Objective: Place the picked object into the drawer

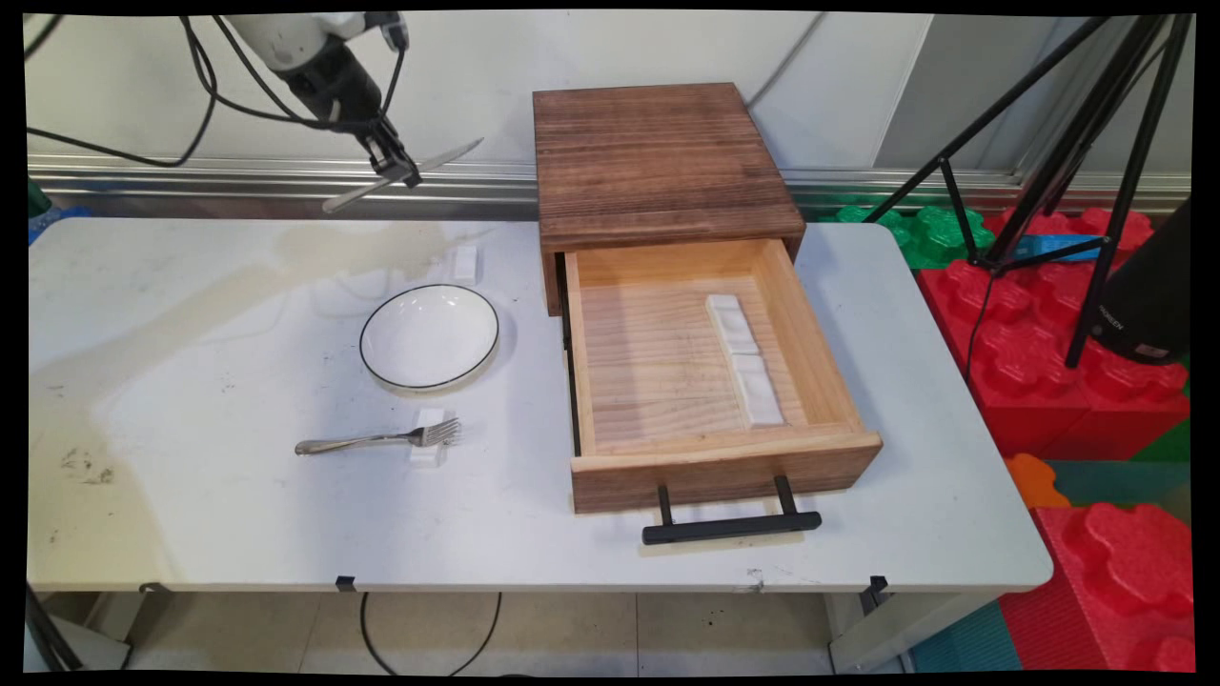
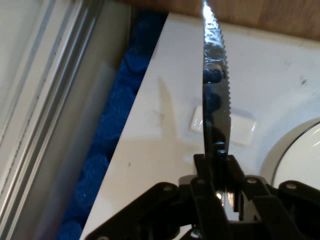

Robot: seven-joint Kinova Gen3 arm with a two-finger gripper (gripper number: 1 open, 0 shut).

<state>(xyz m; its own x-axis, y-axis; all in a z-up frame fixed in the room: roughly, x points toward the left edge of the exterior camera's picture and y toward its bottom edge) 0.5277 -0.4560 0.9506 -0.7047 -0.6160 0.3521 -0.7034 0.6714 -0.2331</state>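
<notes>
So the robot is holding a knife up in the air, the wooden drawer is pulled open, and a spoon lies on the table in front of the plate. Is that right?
Not quite. What lies in front of the plate is a fork, not a spoon; the main view shows its tines. The rest holds: the end effector grips a knife above the table, and the drawer is pulled open.

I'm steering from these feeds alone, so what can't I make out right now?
- Knife: in the hand view its handle is hidden behind the gripper; the tip runs off the top edge.
- Plate: cut off by the hand view's right edge.
- Drawer: the cabinet hides the main view's back portion.
- Fork: its tines cover part of a small white block.
</notes>
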